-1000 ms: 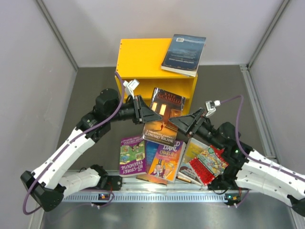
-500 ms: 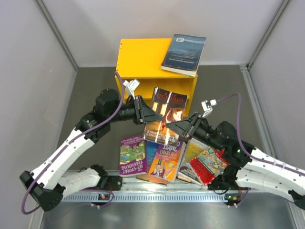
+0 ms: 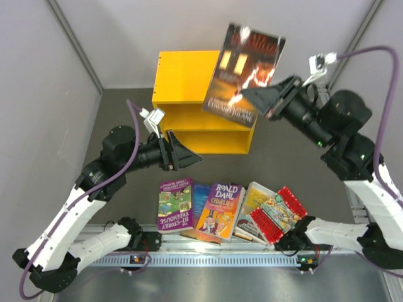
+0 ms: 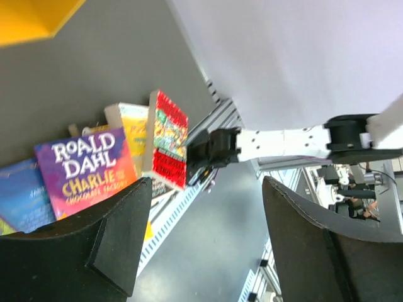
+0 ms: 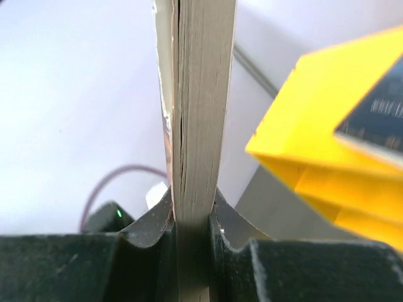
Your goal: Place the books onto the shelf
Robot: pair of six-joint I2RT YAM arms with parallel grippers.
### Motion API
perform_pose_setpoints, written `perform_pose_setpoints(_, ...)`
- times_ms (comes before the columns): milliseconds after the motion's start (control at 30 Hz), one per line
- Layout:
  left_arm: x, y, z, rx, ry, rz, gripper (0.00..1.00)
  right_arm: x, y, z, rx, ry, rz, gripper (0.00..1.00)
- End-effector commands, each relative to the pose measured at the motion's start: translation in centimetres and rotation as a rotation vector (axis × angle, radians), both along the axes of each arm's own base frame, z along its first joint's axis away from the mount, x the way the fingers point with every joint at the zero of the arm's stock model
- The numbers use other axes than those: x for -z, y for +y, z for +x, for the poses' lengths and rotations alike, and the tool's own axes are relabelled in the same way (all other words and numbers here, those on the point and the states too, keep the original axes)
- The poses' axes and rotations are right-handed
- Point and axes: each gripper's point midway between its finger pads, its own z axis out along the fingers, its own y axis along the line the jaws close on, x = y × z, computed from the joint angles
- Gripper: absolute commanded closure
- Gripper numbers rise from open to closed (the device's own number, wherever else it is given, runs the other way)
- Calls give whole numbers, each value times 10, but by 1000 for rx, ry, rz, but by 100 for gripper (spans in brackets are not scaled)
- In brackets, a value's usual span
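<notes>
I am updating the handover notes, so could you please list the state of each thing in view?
Dark orange-lit paperback: lifted, clamped at a tilt.
Right gripper: shut on it.
Left gripper: open, empty.
Bright yellow wooden shelf: compartments empty.
Row of colourful paperbacks: lying flat.

The lifted dark paperback (image 3: 244,70) has a glossy printed cover and matt, rough-cut paper pages. The yellow shelf (image 3: 189,94) looks smooth, painted, perhaps wood. The tabletop (image 3: 126,107) is matt grey. The front rail (image 3: 208,259) is ribbed bare metal.
</notes>
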Motion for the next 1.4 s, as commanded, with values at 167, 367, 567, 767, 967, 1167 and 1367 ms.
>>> perform_pose_setpoints(167,31,10,-8,-16,78,68,27,-68,-4,75,-91,-126,-2,100)
perform_pose_setpoints(367,29,14,-5,-28,58,120,28,-46,4,132,-148,8,-18,100)
perform_pose_setpoints(567,31,19,-3,-52,49,143,28,-17,-22,161,-49,125,-6,100)
perform_pose_setpoints(767,33,17,1,-56,48,146,29,15,-32,173,-12,230,-20,100)
perform_pose_setpoints(967,36,17,1,-63,54,137,29,49,-40,179,37,307,-43,100)
perform_pose_setpoints(1167,37,17,-1,-61,59,130,28,55,-51,191,122,303,-66,100)
perform_pose_setpoints(1367,34,18,-1,-57,47,137,29,53,-52,207,139,307,-68,97)
